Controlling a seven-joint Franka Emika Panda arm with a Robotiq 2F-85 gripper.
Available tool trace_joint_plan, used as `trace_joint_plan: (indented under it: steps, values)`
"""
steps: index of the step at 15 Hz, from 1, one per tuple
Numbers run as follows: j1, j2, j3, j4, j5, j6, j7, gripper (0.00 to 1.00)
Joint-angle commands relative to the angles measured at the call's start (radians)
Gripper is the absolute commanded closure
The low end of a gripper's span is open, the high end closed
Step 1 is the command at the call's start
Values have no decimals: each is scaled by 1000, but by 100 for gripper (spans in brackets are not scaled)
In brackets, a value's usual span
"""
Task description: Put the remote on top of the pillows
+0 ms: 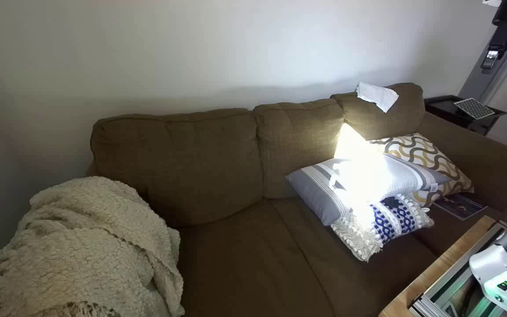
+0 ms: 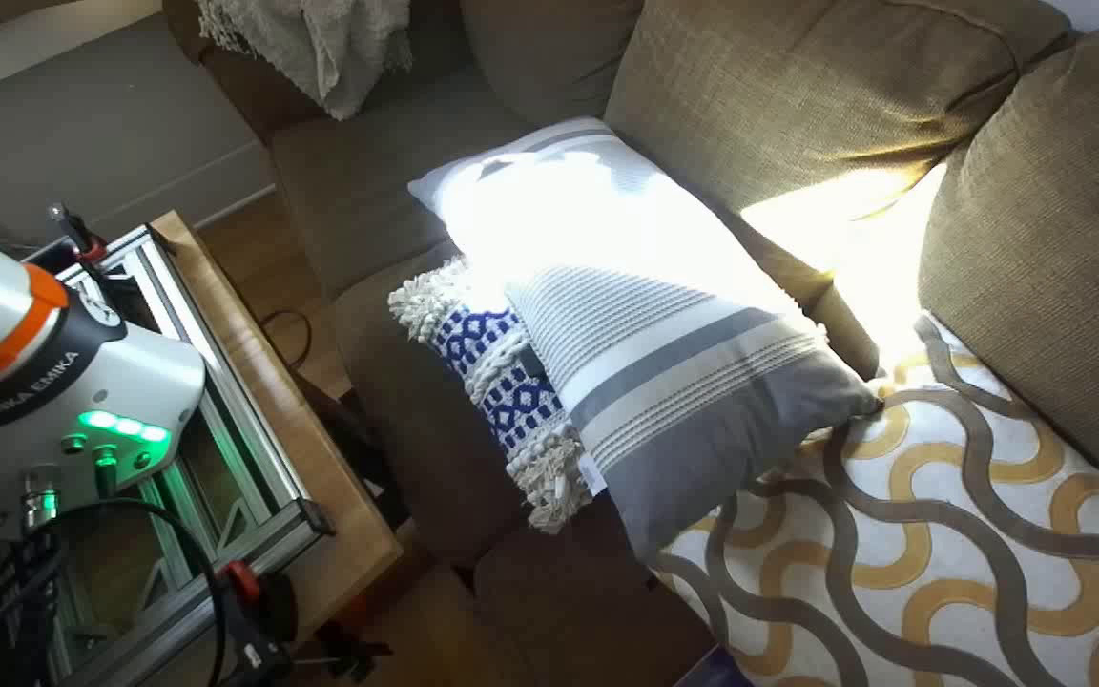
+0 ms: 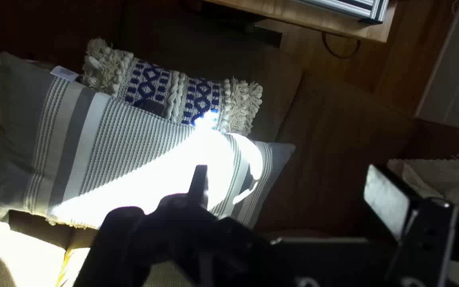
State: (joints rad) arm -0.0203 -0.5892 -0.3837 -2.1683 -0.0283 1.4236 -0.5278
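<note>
In the wrist view the gripper (image 3: 287, 173) stands wide, its dark fingers (image 3: 387, 201) well apart, and part of the striped pillow (image 3: 134, 135) shows through the gap along with the brown sofa (image 3: 333, 119). I cannot tell for certain where the remote lies: a dark patch (image 3: 152, 107) shows on the fringed pillow (image 3: 175, 93), right against the border of the striped one (too dim to name), and much of the striped pillow is bleached white by hard light. Both pillows lie beyond the fingertips and apart from them; one finger is seen across the bright stretch of the striped pillow, the other in front of the shaded seat, beside the fleece blanket (image 3: 448, 175). In an exterior view the counter (image 2: 263, 377) carries a metal frame (image 2: 242, 420) and the arm's base (image 2: 149, 391). The fringed pillow lies on the sofa, over a gap from the counter's sofa-side edge, roughly between that edge's two corners. The striped pillow overlaps it on the side farther from the edge, its gray end resting over the wavy-patterned pillow (image 2: 950, 525), which lies out past the counter's corner nearer that camera. A booklet (image 1: 460, 205) lies at the wavy-patterned pillow's border, and a white cloth (image 1: 377, 96) hangs over the sofa's back.
</note>
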Motion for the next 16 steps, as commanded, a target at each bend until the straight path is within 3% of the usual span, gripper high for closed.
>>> trace_joint_plan:
  steps: [1,8,12,16]
  values:
    - [-25,7,17,3,9,-2,-12,0]
    - [-36,21,15,-10,8,16,12,0]
    - [-85,20,34,-137,23,110,118,0]
    - [-122,3,62,-285,44,275,216,0]
